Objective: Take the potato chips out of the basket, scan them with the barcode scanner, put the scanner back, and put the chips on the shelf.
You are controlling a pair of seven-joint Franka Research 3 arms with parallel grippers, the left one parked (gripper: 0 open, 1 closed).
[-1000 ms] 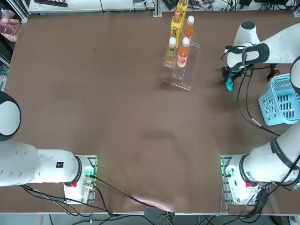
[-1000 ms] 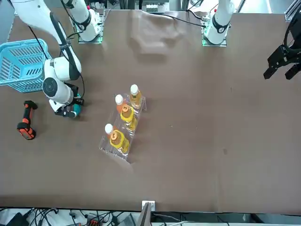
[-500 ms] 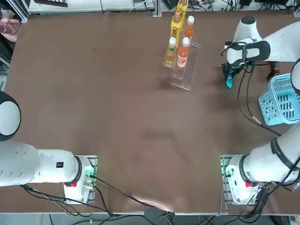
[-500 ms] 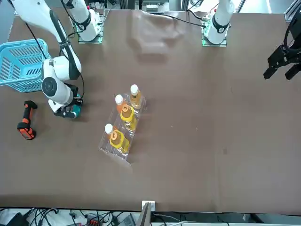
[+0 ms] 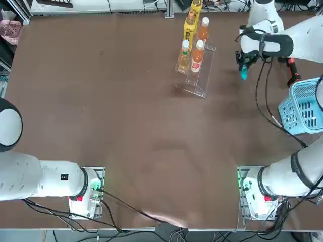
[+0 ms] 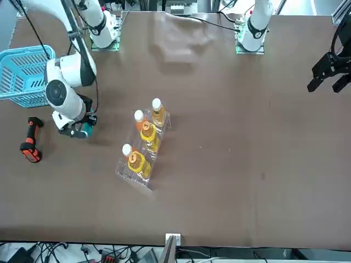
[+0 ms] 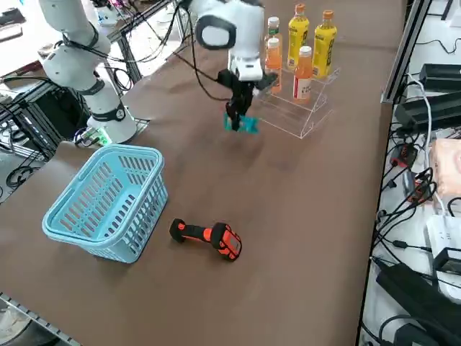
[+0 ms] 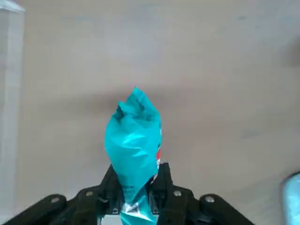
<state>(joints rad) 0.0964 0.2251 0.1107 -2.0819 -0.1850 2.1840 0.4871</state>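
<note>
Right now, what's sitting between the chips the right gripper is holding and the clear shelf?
Nothing: in the top view only bare brown table separates the potato chips, clamped in the right gripper, from the shelf.

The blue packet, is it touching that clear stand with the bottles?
Apart. The right side view shows the packet, pinched in the right tool, hanging with bare table between it and the stand. The top view shows the same gap.
</note>
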